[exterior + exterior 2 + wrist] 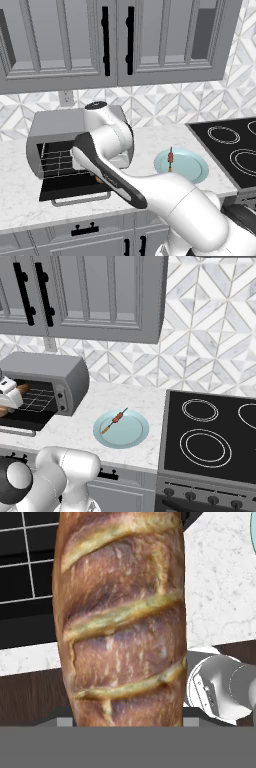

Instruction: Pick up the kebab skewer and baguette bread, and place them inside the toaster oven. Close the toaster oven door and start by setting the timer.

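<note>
The baguette bread (pixel 120 622), golden-brown with slashed crust, runs lengthwise through the hand view. My gripper (pixel 9 398) is shut on it, just in front of the open mouth of the toaster oven (pixel 55 122), above the dropped-down toaster oven door (pixel 75 190). In the right base view the baguette bread (pixel 22 389) pokes out past the white hand toward the wire rack (pixel 42 401). The kebab skewer (pixel 171 157) lies on a pale blue plate (pixel 192 167) to the right of the oven; the right base view also has this kebab skewer (pixel 116 419). My own arm hides the gripper in the left base view.
A black cooktop (pixel 210 436) takes up the counter's right end. Grey wall cabinets (pixel 115 40) hang above the oven. White marble counter (pixel 150 401) lies between the plate and the tiled wall. The silver door handle (pixel 82 201) stops short of the counter's front edge.
</note>
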